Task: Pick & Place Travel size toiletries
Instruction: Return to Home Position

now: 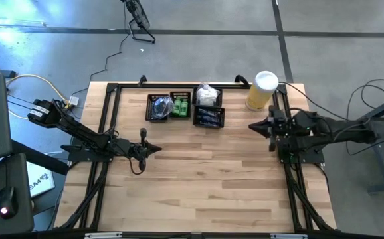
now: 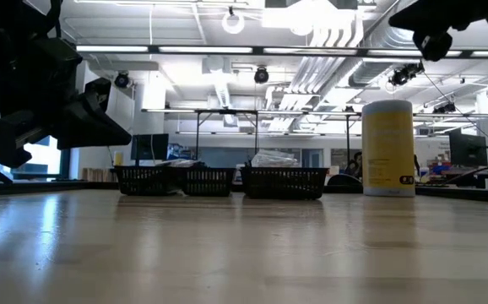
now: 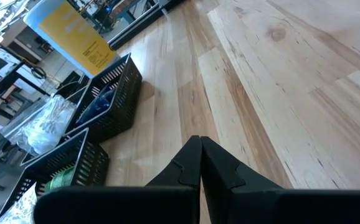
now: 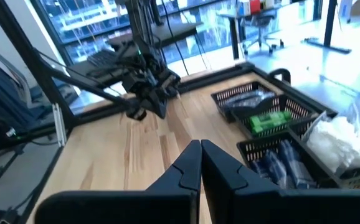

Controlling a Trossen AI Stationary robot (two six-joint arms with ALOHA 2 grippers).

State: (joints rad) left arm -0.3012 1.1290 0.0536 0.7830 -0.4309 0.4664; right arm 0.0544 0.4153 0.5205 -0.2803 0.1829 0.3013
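The travel size toiletries lie in black mesh trays at the table's far middle: dark and silvery packets, green packets, white crinkly sachets and navy packets. The right wrist view shows the green packets, the white sachets and the navy packets. My left gripper is shut and empty, low over the table's left middle and nearer than the trays. My right gripper is shut and empty, raised at the table's right side, right of the trays.
A tall yellow cylinder with a white lid stands at the far right, just beyond my right gripper. Black frame rails run along the table's left, right and far edges. Bare wood fills the middle and near part of the table.
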